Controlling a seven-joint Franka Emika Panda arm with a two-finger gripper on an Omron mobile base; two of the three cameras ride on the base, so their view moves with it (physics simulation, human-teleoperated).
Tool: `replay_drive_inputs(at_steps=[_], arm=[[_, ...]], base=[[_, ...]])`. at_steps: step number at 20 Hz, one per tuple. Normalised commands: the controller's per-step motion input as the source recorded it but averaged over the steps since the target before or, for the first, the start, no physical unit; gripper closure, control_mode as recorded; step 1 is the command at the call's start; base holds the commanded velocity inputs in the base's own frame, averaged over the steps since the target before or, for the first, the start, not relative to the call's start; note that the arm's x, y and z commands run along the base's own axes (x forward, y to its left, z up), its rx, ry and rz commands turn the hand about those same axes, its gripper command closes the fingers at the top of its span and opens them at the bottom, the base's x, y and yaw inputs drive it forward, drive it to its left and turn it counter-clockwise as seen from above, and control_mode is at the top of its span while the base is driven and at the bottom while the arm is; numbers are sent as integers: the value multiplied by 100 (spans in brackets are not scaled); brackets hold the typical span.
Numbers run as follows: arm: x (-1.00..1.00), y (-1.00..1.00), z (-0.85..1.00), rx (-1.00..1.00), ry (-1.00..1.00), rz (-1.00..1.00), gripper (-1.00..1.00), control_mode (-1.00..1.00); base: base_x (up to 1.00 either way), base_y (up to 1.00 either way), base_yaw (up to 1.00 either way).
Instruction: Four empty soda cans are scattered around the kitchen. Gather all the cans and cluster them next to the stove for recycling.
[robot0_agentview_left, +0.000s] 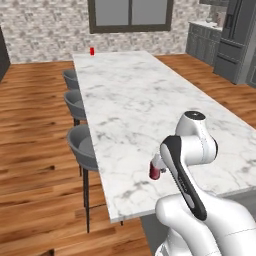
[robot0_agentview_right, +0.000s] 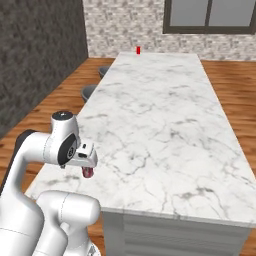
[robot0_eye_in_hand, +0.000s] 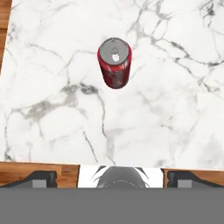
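Observation:
A dark red soda can (robot0_eye_in_hand: 114, 63) stands upright on the white marble island counter (robot0_eye_in_hand: 166, 109), close to its near corner. The same soda can (robot0_agentview_left: 155, 172) peeks out beside my arm and, in the right base view, the soda can (robot0_agentview_right: 88, 172) sits just under the hand. My gripper (robot0_eye_in_hand: 111, 180) hovers above the counter's edge, looking down at the can, open wide with nothing between its fingertips (robot0_eye_in_hand: 40, 179). A second red soda can (robot0_agentview_left: 92, 51) stands at the island's far end, also seen as a small red soda can (robot0_agentview_right: 138, 50). The stove is out of view.
Grey stools (robot0_agentview_left: 82, 145) line the island's left side over the wood floor (robot0_agentview_left: 35, 150). Dark grey cabinets and a fridge (robot0_agentview_left: 235, 35) stand at the back right. A dark wall (robot0_agentview_right: 35, 60) runs along the left in the right base view.

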Motion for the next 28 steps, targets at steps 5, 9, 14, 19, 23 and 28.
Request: replay_drive_inputs(at_steps=[5, 9, 14, 19, 23, 28], arm=[[0, 0, 0, 0, 0, 0, -100, 100], [38, 2, 0, 0, 0, 0, -100, -100], [40, 0, 0, 0, 0, 0, -100, -100], [23, 0, 0, 0, 5, 0, -100, -100], [0, 0, 0, 0, 13, 0, -100, -100], [5, 0, -1, 0, 12, 0, -100, -100]], base=[[24, 28, 0], [0, 0, 0], [0, 0, 0], [0, 0, 0], [0, 0, 0], [0, 0, 0]])
